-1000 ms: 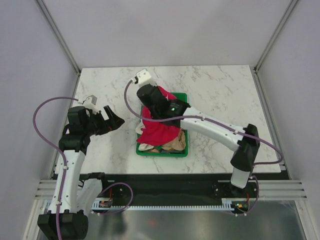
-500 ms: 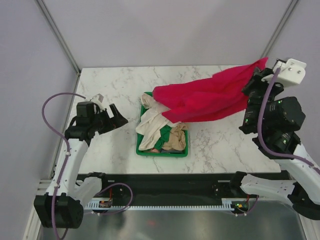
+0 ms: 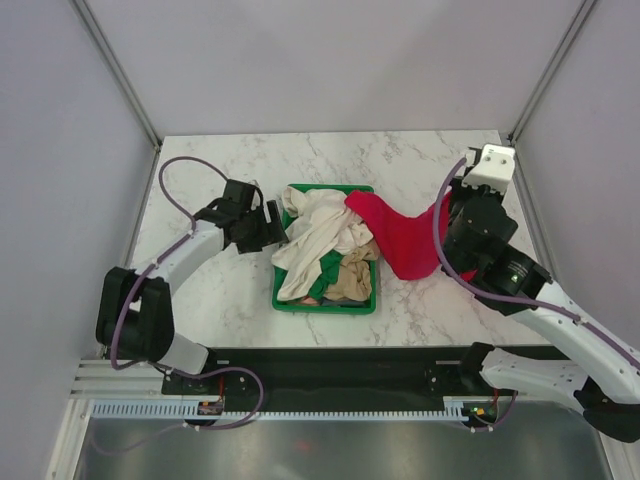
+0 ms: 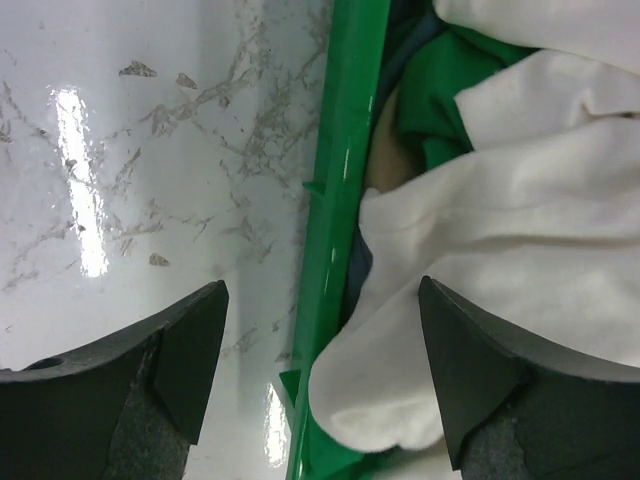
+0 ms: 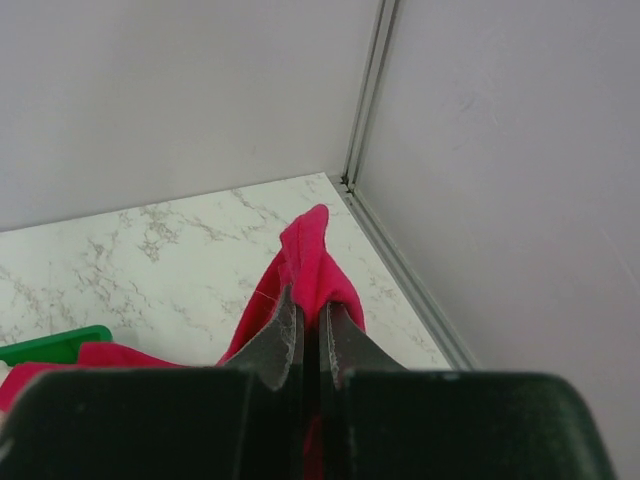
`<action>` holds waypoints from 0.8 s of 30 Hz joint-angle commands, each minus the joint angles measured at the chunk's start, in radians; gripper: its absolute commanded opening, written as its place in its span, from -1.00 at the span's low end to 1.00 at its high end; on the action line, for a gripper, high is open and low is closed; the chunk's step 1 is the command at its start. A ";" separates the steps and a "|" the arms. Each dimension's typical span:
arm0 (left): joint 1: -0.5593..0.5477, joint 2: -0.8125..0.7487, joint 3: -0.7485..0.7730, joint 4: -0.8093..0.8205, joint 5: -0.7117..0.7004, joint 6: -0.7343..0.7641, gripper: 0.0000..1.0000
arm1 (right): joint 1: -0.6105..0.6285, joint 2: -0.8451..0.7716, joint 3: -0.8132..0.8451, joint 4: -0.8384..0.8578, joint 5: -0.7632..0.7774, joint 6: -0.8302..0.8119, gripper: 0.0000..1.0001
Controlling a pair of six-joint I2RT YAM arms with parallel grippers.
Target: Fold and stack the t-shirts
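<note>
My right gripper (image 5: 311, 312) is shut on a fold of the crimson-red t-shirt (image 5: 313, 264). In the top view the red shirt (image 3: 405, 236) hangs from that gripper (image 3: 447, 205) over the table right of the green tray (image 3: 325, 305), its end touching the tray's right rim. A cream-white t-shirt (image 3: 318, 230) and a tan-beige one (image 3: 351, 282) lie crumpled in the tray. My left gripper (image 3: 272, 226) is open at the tray's left rim. In the left wrist view the white shirt (image 4: 480, 270) and the green rim (image 4: 345, 230) lie between the open fingers (image 4: 322, 372).
Something dark green (image 3: 318, 287) lies among the clothes in the tray. Marble table (image 3: 215, 290) shows left of the tray and along the back (image 3: 400, 155). Grey walls stand on three sides, with a corner post close to my right gripper (image 5: 372, 90).
My right arm has come down and inward, so the red shirt now hangs bunched beside the tray instead of stretched high. My left gripper has moved right, up to the tray's left rim.
</note>
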 commanded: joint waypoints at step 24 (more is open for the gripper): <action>0.227 0.365 0.505 -0.244 -0.426 0.265 -0.96 | -0.011 -0.037 -0.079 -0.180 -0.304 0.355 -1.00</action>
